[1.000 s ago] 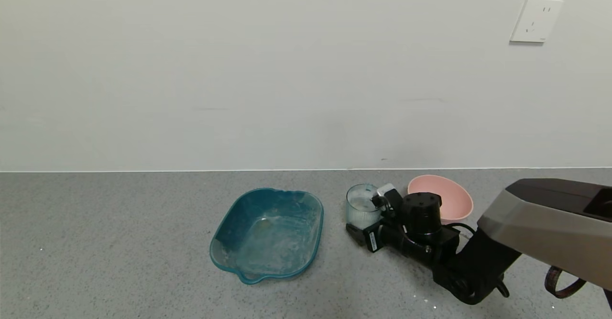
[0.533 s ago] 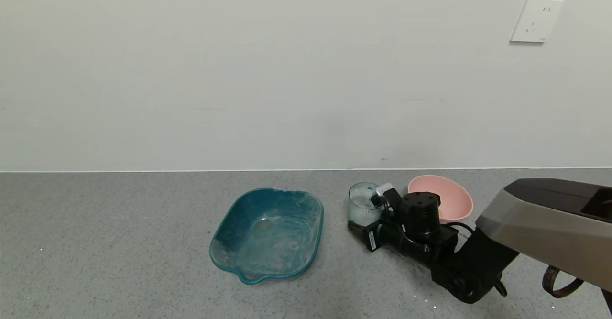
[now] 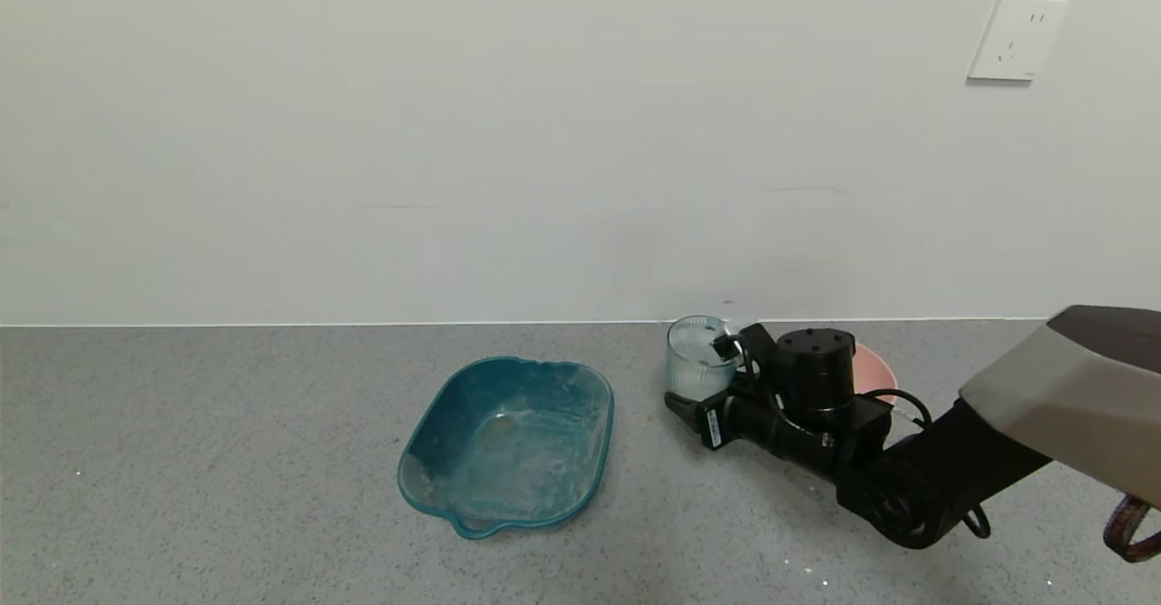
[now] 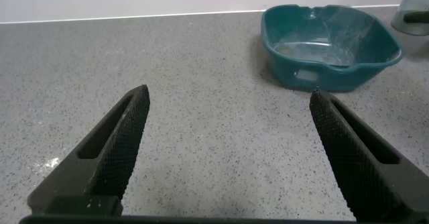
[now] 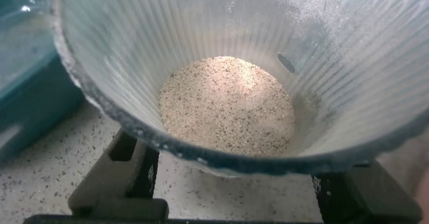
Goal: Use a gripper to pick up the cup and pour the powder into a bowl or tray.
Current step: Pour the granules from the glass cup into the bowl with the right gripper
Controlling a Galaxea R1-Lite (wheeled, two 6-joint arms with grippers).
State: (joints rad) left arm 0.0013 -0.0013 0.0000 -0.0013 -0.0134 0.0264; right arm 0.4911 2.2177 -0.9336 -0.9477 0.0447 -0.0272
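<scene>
On the right side of the grey speckled countertop (image 3: 227,460), the black right gripper (image 3: 698,378) with its cylindrical top holds the small translucent ribbed blue-grey cup (image 3: 697,367) — its fingers are closed on the cup's wall, one dark finger low on the near side and the other, by the small white block, at the rim on the far right side. The cup is upright and appears lifted a little above the countertop, close to the line where the counter meets the white wall (image 3: 453,133).

From the right wrist camera the cup (image 5: 234,76) fills almost the whole picture, directly over the two black fingers (image 5: 120,184), which appear below its rim on either side. At the bottom of the cup lies a small round heap of fine pale beige powder (image 5: 228,106), and whitish dust covers the ribbed inner wall.

The round pink plastic bowl (image 3: 875,374) stands just behind the gripper's body, to the right of the cup, and it is mostly hidden by the black cylinder; only a part of its rim shows. The larger teal squarish plastic tray (image 3: 508,442) with a handle lies well to the left of the cup, with pale smears inside.

The left gripper (image 4: 228,157) is parked over the bare countertop, far to the left — its two black ridged fingers stand wide apart with nothing between them, and the teal tray (image 4: 332,43) is seen beyond it.
</scene>
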